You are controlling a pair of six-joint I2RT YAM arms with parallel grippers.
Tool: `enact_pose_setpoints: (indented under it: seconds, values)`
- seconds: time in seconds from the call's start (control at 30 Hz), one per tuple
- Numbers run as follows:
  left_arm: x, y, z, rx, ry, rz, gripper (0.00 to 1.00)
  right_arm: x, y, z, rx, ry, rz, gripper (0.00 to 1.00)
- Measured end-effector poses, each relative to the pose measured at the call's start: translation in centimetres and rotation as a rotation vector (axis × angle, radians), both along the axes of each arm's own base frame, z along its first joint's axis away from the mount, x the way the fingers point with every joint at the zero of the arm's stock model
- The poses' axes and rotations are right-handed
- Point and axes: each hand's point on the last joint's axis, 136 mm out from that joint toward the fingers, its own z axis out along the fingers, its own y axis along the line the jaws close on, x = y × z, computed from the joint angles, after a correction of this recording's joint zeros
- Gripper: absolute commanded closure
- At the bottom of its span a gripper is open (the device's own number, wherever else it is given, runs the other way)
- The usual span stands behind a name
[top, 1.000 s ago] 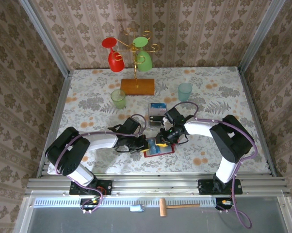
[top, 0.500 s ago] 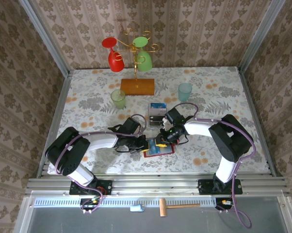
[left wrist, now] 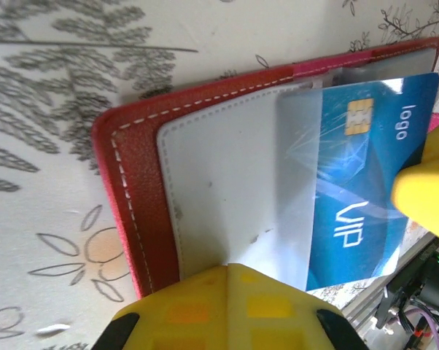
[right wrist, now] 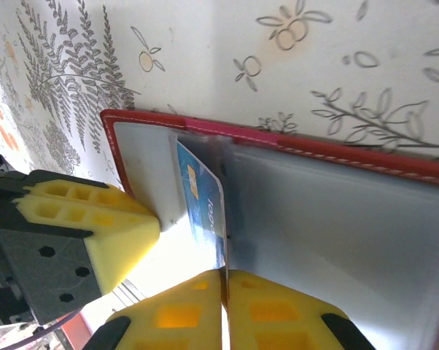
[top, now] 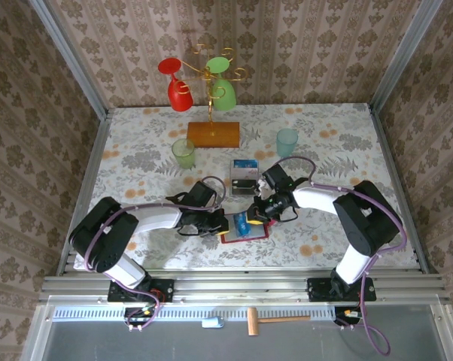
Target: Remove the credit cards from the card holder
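While partly inside one card holder (left wrist: 136, 197), one blue credit card (left wrist: 365, 197)

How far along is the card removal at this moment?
Done: a blue-and-white card appears to lie in the clear box. In hand: the right gripper is shut on the blue card, partly out of the card holder, while the shut left gripper rests on it. Remaining: pull it free; whether other cards are inside cannot be told.

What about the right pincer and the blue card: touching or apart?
Touching. The right wrist view shows the blue card clamped by its edge between the closed yellow fingers of the right pincer.
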Motion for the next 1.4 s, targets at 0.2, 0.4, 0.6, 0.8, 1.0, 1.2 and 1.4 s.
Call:
enact_pose_setpoints:
  seconds: [0.2, 0.4, 0.6, 0.8, 1.0, 1.2, 1.4]
  values:
    - [0.1, 0.9, 0.0, 0.019, 0.006, 0.003, 0.98, 0.4, -0.9, 1.0, 0.004, -0.024, -0.013, 0.92]
    - [0.2, 1.6, 0.0, 0.031, 0.003, -0.003, 0.96, 0.5, -1.7, 2.3, 0.004, -0.063, -0.013, 0.96]
    - [0.5, 2.2, 0.1, 0.049, 0.001, -0.006, 0.90, 0.5, -2.6, 3.4, -0.058, -0.115, 0.038, 1.00]
    - [0.7, 2.8, 1.3, 0.042, -0.018, 0.002, 0.90, 1.8, -3.5, 6.0, -0.139, -0.271, 0.152, 1.00]
    - [1.7, 3.3, 3.6, 0.001, -0.074, 0.034, 0.90, 3.5, -4.4, 8.1, -0.255, -0.464, 0.339, 1.00]
    - [2.7, 4.6, 5.1, -0.031, -0.121, 0.090, 0.90, 4.9, -5.4, 10.3, -0.364, -0.632, 0.561, 1.00]
    - [3.0, 6.4, 5.3, -0.036, -0.137, 0.148, 0.90, 7.1, -5.5, 11.9, -0.455, -0.767, 0.765, 1.00]
